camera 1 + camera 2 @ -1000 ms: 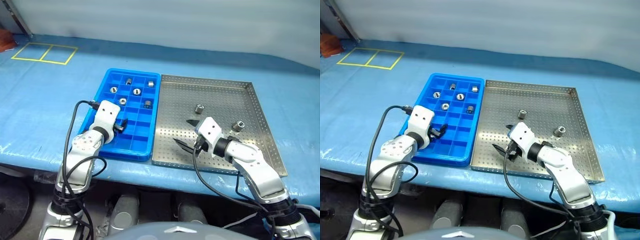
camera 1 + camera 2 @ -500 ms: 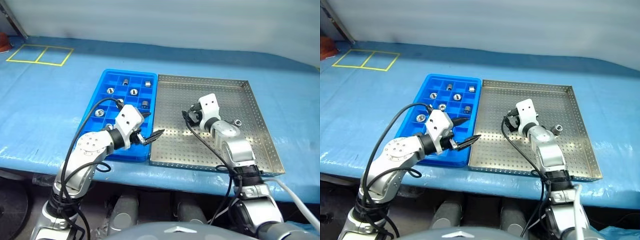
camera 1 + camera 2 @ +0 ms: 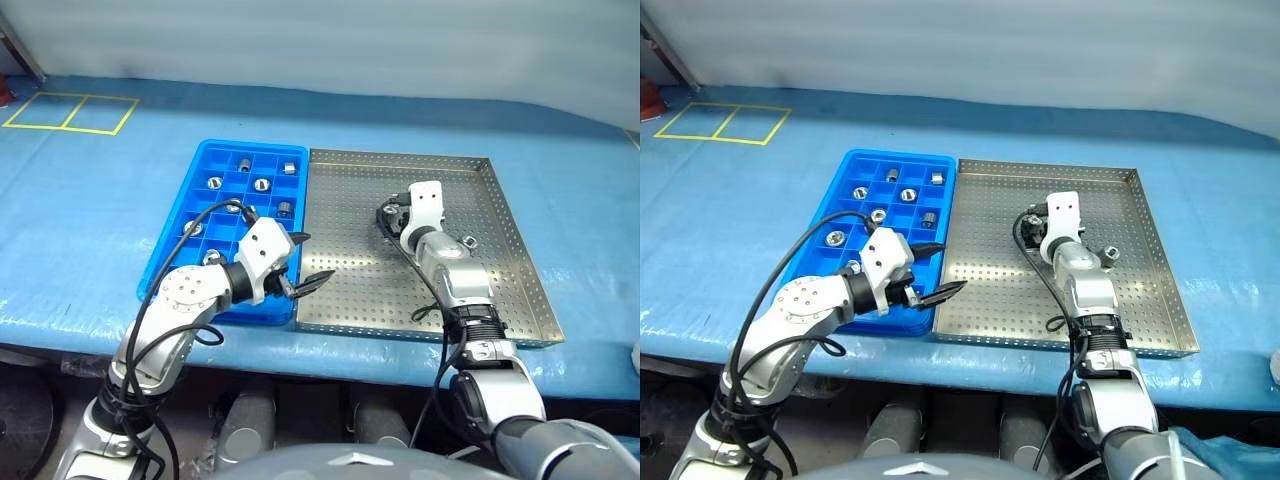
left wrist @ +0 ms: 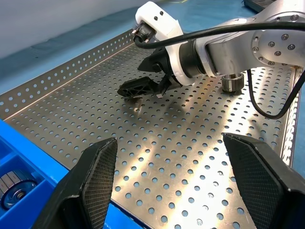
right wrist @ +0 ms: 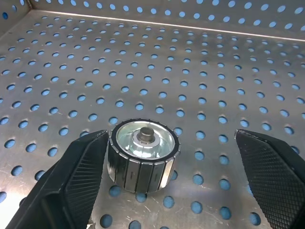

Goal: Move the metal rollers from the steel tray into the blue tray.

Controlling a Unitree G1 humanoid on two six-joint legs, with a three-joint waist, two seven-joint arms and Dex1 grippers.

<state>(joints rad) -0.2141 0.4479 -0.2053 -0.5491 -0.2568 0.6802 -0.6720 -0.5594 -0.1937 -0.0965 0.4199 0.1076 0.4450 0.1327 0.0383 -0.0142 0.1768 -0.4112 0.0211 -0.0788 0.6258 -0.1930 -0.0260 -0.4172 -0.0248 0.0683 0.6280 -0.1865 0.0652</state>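
Note:
The steel tray (image 3: 372,292) lies right of the blue tray (image 3: 250,144), which holds several metal rollers (image 3: 262,184) in its cells. My right gripper (image 5: 171,138) is open low over the steel tray's middle. One ribbed metal roller (image 5: 143,155) stands on end between its fingers, close to one pad (image 5: 76,181). A second roller (image 3: 467,242) stands on the steel tray beside my right forearm. My left gripper (image 3: 305,262) is open and empty, above the seam between the two trays near their front edge, pointing toward the right gripper (image 4: 143,88).
Both trays rest on a blue cloth-covered table (image 3: 90,220). Yellow tape squares (image 3: 68,110) mark the far left corner. Cables loop off both wrists, one over the blue tray's front cells (image 3: 195,225).
The right arm has reached forward across the steel tray and brought its fingers around a roller. The left gripper has swung right, from over the blue tray to the trays' seam. The camera has shifted.

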